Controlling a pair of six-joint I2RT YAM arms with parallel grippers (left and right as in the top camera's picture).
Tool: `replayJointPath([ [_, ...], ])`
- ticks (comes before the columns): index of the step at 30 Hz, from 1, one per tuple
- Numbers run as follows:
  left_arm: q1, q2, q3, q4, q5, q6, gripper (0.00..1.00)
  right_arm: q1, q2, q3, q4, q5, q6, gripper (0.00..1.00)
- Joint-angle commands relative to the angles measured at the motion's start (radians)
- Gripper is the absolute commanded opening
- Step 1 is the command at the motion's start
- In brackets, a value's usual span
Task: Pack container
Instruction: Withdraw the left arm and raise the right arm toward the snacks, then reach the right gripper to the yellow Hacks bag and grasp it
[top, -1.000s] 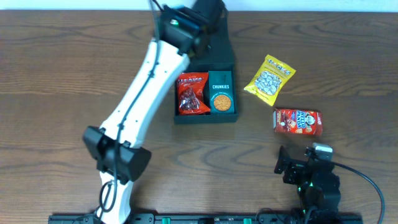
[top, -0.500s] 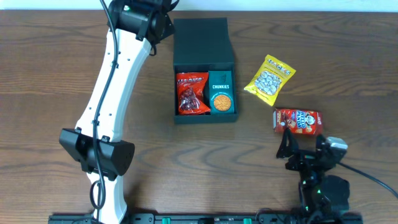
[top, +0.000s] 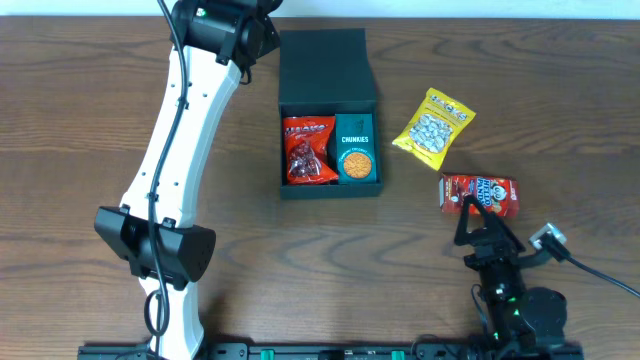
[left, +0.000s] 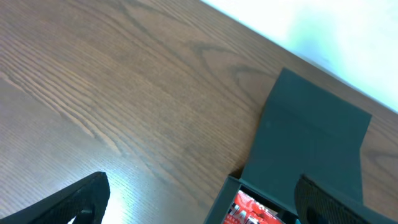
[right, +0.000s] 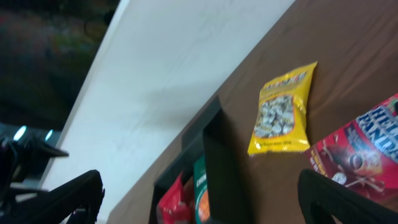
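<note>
The container (top: 330, 190) is a dark teal box in the middle of the table, its flap lid (top: 325, 62) lying open at the back. Inside are a red snack packet (top: 308, 150) and a small teal Chunkies box (top: 356, 150). A yellow nut packet (top: 432, 127) and a red snack box (top: 480, 194) lie to its right. My left gripper (top: 262, 22) is open and empty just left of the lid (left: 314, 130). My right gripper (top: 478, 225) is open and empty just in front of the red snack box (right: 367, 149), facing the yellow packet (right: 283, 112) and the container (right: 214, 155).
The left arm (top: 170, 160) stretches across the table's left half from the front edge to the back. The table's far edge meets a white wall (right: 168, 68) behind the container.
My left arm has swung left off the container's lid, which now lies fully in view. My right gripper has moved forward toward the red snack box and turned.
</note>
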Motion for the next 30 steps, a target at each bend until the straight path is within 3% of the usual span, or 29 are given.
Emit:
replayJointPath([
  [1,0.005,-0.017,0.02,0.001,0.0,0.022,0.95,0.004,0.02,-0.001,0.01,0.089,-0.006,0.99],
  [5,0.005,-0.017,0.02,0.001,0.0,0.026,0.95,-0.01,0.119,0.002,0.098,0.074,-0.045,0.99],
  [10,0.01,-0.017,0.02,0.002,0.0,0.026,0.95,-0.041,0.37,0.051,0.23,-0.004,-0.098,0.99],
  [14,0.013,-0.017,0.02,0.001,0.0,0.026,0.95,-0.063,0.585,0.159,0.24,-0.06,-0.184,0.99],
  [23,0.015,-0.017,0.019,-0.004,0.0,0.026,0.95,-0.121,1.146,0.552,0.214,-0.178,-0.298,0.99],
  [30,0.015,-0.017,0.02,-0.008,0.0,0.026,0.95,-0.139,1.532,0.905,0.019,-0.218,-0.369,0.99],
])
